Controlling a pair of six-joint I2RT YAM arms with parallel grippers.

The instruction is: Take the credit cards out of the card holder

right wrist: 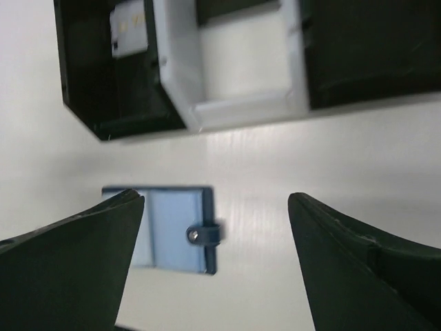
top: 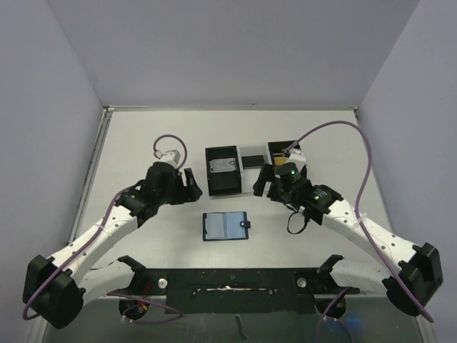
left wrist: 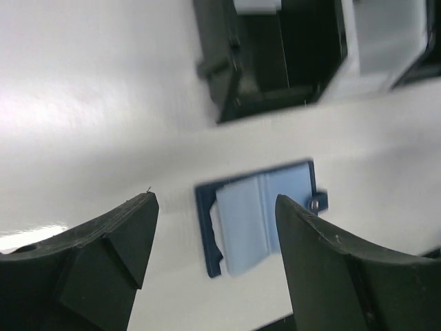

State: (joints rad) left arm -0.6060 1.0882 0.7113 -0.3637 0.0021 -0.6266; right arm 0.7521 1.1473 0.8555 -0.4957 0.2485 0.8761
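Both left gripper (left wrist: 213,200) and right gripper (right wrist: 215,198) with fingers apart, empty, blue card holder (top: 226,226) open flat by the table (top: 143,143) near-edge middle, silver-grey card (top: 223,165) in black box (top: 209,171), print unreadable

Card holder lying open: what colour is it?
Card holder: dark-blue rim, pale blue inside; clearest in left wrist view.

We see the pale table (top: 143,150) carrying the card holder (top: 225,226), spread open, and behind it black boxes (top: 223,171) joined by a white tray (top: 251,163).
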